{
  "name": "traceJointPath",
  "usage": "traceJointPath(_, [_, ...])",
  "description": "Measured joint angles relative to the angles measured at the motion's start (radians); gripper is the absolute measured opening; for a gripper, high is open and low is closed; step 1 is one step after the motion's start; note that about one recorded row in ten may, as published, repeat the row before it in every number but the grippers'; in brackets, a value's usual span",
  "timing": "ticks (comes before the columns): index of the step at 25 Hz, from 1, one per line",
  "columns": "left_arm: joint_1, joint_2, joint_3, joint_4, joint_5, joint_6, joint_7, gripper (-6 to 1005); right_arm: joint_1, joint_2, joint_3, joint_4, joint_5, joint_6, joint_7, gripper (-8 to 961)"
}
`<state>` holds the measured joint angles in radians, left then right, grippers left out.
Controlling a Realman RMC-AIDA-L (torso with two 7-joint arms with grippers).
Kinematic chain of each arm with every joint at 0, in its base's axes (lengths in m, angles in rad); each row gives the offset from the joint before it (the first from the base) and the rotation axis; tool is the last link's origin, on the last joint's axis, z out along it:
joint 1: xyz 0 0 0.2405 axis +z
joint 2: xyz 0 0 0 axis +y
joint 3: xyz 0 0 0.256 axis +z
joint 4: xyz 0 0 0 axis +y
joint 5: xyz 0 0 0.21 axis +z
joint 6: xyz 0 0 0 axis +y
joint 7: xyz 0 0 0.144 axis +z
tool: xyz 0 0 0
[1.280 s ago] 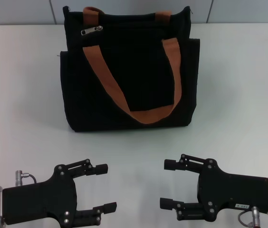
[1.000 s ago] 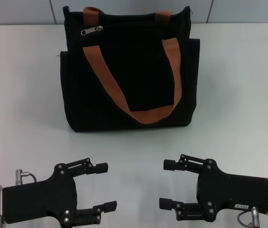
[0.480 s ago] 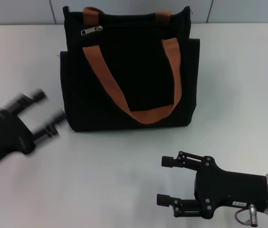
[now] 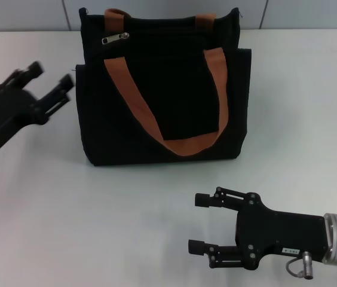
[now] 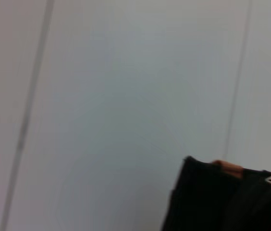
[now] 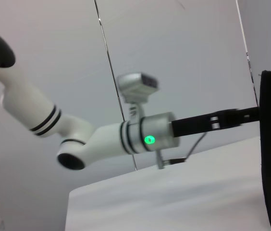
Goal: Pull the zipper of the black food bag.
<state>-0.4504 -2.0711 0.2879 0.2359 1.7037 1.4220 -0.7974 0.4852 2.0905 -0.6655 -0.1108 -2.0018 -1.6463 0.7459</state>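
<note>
Left gripper (image 4: 49, 81) spread beside the boxy black fabric food bag (image 4: 162, 89); right gripper (image 4: 201, 222) spread, parked near; small silver metal zipper (image 4: 115, 39) untouched; only the right wrist view shows the left arm's green light (image 6: 149, 140).

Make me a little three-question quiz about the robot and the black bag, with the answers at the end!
1. True or false: the left gripper already holds the zipper.
2. What colour are the straps on the bag? A) blue B) orange-brown C) white
3. Fill in: the right gripper is open, low over the table, in front of the bag and not ____ it.

Key:
1. False. It is open, beside the bag's left edge, apart from the zipper.
2. B
3. touching
</note>
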Motion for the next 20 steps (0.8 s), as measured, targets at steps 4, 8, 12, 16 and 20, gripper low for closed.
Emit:
traceJointPath(4, [-0.045,0.001,0.055,0.001,0.007,-0.012,-0.021,771,0.001,0.000,0.000,0.003,0.000,0.005,0.000,819])
traceJointPath(8, [-0.069,-0.001,0.097,0.008,0.001,-0.006,-0.037,771,-0.003,0.000,0.001,0.007,0.000,0.011,0.000,820])
traceJointPath(12, [-0.092,-0.006,0.084,-0.005,-0.047,-0.038,-0.019,770,-0.004,0.000,0.003,0.009,0.000,0.011,0.000,820])
traceJointPath(16, [-0.111,-0.009,0.084,-0.035,-0.090,-0.068,0.002,770,-0.001,0.000,0.020,0.017,0.000,0.013,-0.006,820])
traceJointPath(20, [-0.113,-0.009,0.083,-0.067,-0.152,-0.063,0.024,770,0.001,0.000,0.046,0.039,0.001,0.013,-0.059,820])
